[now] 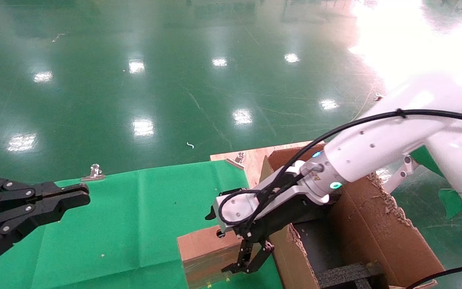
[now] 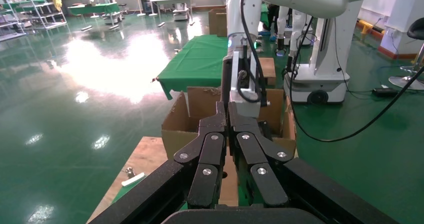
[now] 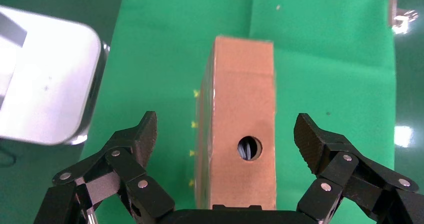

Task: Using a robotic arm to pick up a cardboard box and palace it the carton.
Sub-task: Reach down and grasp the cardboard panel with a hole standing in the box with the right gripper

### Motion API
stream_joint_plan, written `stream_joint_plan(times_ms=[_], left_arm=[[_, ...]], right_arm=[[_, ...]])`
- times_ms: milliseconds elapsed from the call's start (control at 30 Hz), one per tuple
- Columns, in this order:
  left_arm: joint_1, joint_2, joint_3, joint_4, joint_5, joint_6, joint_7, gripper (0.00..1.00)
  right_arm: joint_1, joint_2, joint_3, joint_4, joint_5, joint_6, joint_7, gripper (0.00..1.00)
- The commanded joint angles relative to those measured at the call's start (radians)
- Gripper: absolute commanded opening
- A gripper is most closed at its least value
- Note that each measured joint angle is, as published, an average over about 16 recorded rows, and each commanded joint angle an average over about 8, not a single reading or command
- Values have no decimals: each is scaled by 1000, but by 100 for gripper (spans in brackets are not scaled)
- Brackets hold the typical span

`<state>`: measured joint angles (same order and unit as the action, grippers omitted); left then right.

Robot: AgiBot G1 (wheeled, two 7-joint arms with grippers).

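Observation:
The cardboard box [image 1: 203, 249] is a slim brown box with a round hole, standing on edge on the green cloth beside the carton. In the right wrist view the box [image 3: 242, 114] runs between my fingers, with glossy tape on one face. The right gripper [image 1: 245, 267] of the white robotic arm [image 1: 375, 148] hangs just above the box. It is open [image 3: 225, 124], with one finger on each side of the box and not touching it. The carton [image 1: 359, 224] is large and torn-edged, with black foam [image 1: 347, 277] inside. My left gripper [image 1: 84, 196] is parked at the far left, shut and empty [image 2: 227, 106].
The green cloth [image 1: 134, 224] covers the table, held by metal clips [image 1: 93, 172] at its far edge. A bare wooden board [image 1: 251, 156] shows behind the carton. A white rounded body [image 3: 45, 79] lies beside the cloth in the right wrist view. Shiny green floor lies beyond.

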<state>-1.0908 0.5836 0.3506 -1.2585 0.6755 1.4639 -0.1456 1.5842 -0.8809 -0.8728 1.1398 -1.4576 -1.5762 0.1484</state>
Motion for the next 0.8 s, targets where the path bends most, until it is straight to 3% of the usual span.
stream_joint_plan(times_ms=[33, 100, 333, 367, 433, 600, 700, 800], left_arm=[[0, 0, 0, 0, 0, 0, 0, 0], [0, 0, 0, 0, 0, 0, 0, 6], [0, 0, 0, 0, 0, 0, 0, 93], [0, 0, 0, 0, 0, 0, 0, 100], [0, 0, 0, 0, 0, 0, 0, 100], [0, 0, 0, 0, 0, 0, 0, 100], [0, 0, 0, 0, -1, 0, 0, 100], [0, 0, 0, 0, -1, 0, 0, 100]], right_arm=[[19, -19, -30, -13, -22, 1, -2, 100], [36, -34, -58, -17, -45, 1, -10, 100], [72, -65, -132, -22, -92, 8, -35, 100], [75, -67, -138, -23, -94, 9, -38, 93], [79, -72, -148, -25, -99, 11, -43, 75], [88, -79, -166, -30, -109, 18, -50, 12], [90, -81, -169, -30, -113, 20, -51, 0], [89, -80, -167, -29, -112, 20, -51, 0]])
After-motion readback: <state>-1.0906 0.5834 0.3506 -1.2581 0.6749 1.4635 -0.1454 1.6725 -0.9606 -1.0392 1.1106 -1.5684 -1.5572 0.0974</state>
